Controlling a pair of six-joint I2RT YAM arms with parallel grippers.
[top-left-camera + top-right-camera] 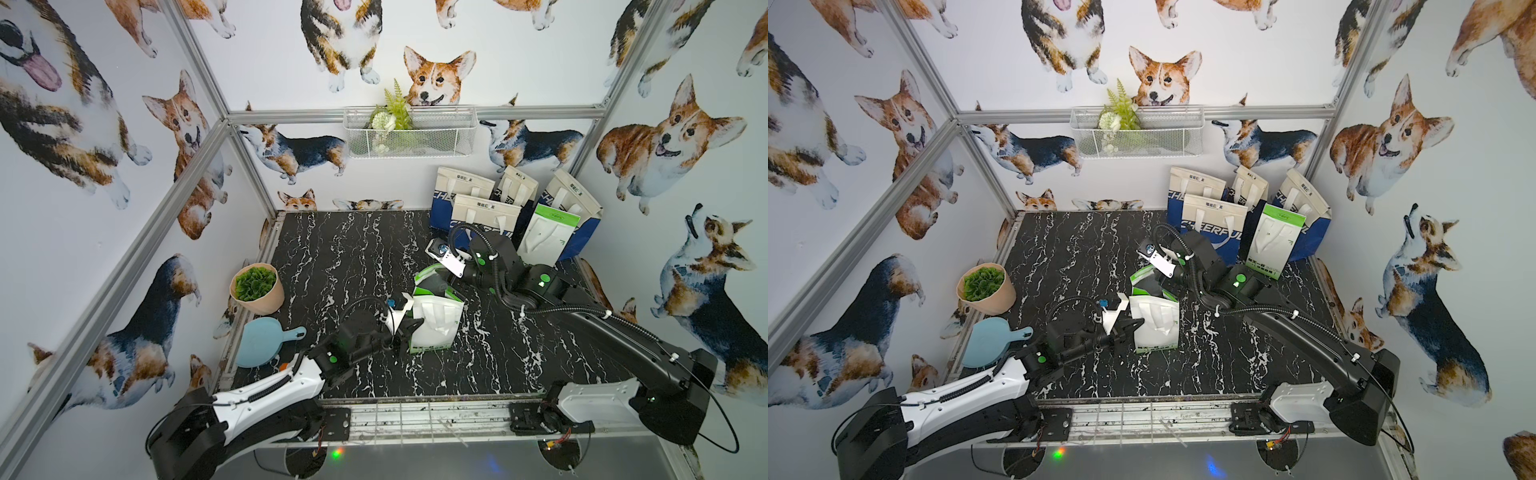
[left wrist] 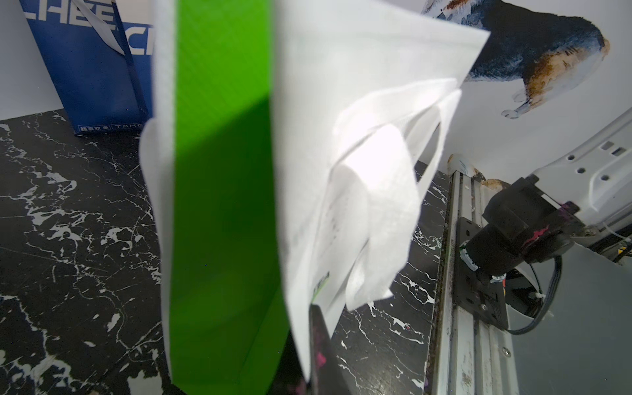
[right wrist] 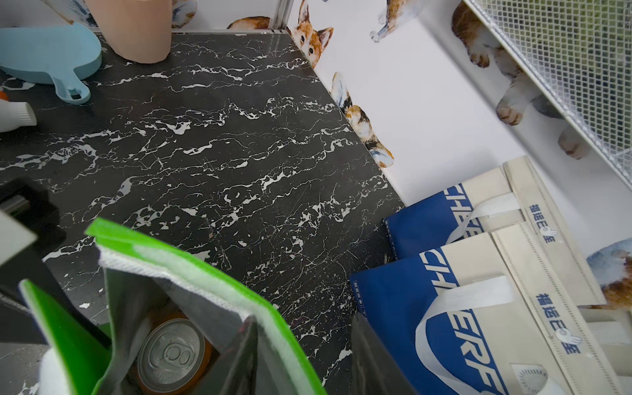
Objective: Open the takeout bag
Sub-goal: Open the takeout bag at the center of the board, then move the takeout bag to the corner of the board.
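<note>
The takeout bag (image 1: 437,322), white with green side panels, stands upright near the middle of the black marbled counter (image 1: 332,257), between the two arms. The left gripper (image 1: 409,328) is fully closed, pinching the bag's white wall on the side nearest the left arm. The left wrist view shows one dark finger (image 2: 319,345) against that wall. The right gripper (image 3: 304,319) reaches over the bag's far rim with its jaws parted, one inside the mouth and the other outside. Bare counter shows between the outer jaw and the green rim, so nothing is clamped. The open mouth reveals a drinks can (image 3: 171,352) inside. Blue-and-cream bags (image 1: 469,199) stand in the far right corner, and a potted plant (image 1: 257,289) stands at the left edge.
</note>
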